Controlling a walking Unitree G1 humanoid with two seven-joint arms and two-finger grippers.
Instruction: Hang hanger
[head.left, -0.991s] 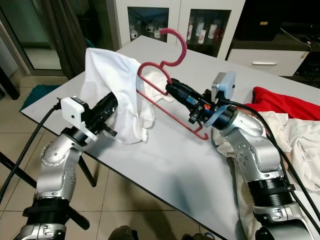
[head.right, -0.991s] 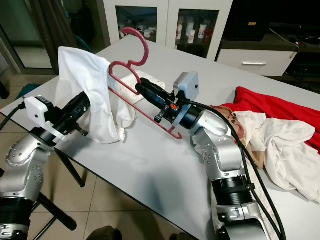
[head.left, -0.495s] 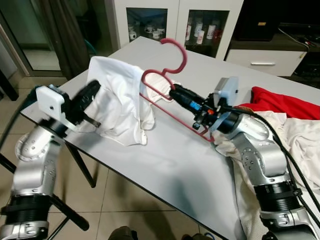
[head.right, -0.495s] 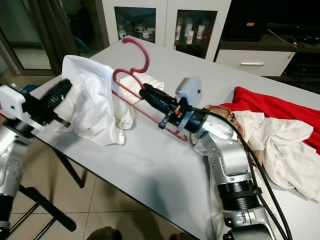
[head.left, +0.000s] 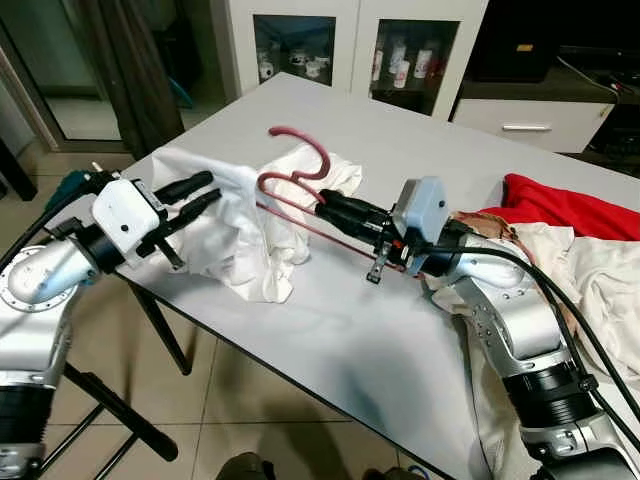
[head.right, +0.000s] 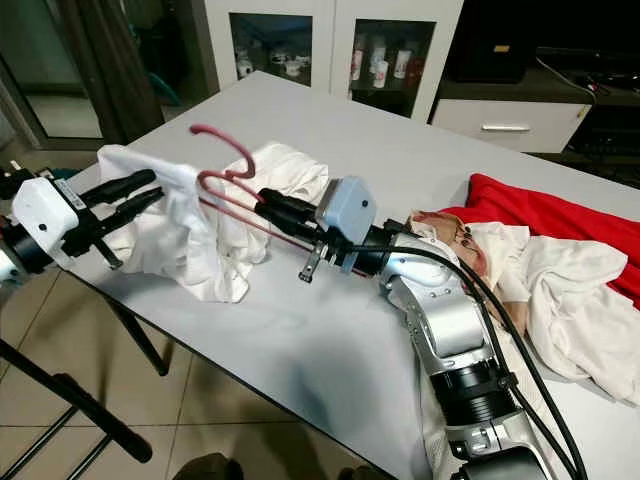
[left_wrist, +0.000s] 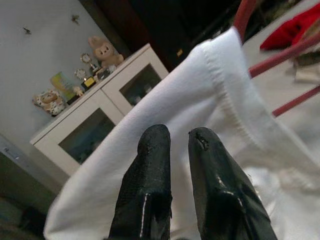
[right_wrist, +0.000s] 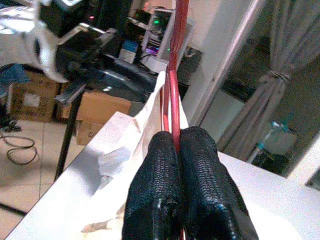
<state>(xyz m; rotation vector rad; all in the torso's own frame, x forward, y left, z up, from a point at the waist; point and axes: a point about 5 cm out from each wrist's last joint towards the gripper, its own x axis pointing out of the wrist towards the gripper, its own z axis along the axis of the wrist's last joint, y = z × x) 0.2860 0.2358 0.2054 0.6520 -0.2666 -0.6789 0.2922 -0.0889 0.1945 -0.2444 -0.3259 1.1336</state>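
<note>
A pink-red hanger (head.left: 297, 137) lies tilted low over the grey table (head.left: 330, 330), its hook pointing up and left. My right gripper (head.left: 325, 203) is shut on the hanger's upper arm, which runs between its black fingers (right_wrist: 160, 165). A white garment (head.left: 240, 220) is draped over the hanger's far end and hangs over the table's left corner. My left gripper (head.left: 213, 187) is at the garment's left edge, its fingers (left_wrist: 152, 150) a little apart with nothing between them; the white cloth (left_wrist: 165, 100) lies just past the tips.
A red cloth (head.left: 570, 205) and pale clothes (head.left: 610, 290) are heaped on the table's right side. A glass-door cabinet (head.left: 300, 40) stands behind the table. Black stand legs (head.left: 110, 420) cross the tiled floor under the left corner.
The right gripper has tilted the hanger a little. The garment has sunk a little but still hangs from the hanger. The left gripper has come out of the cloth and now sits at its edge.
</note>
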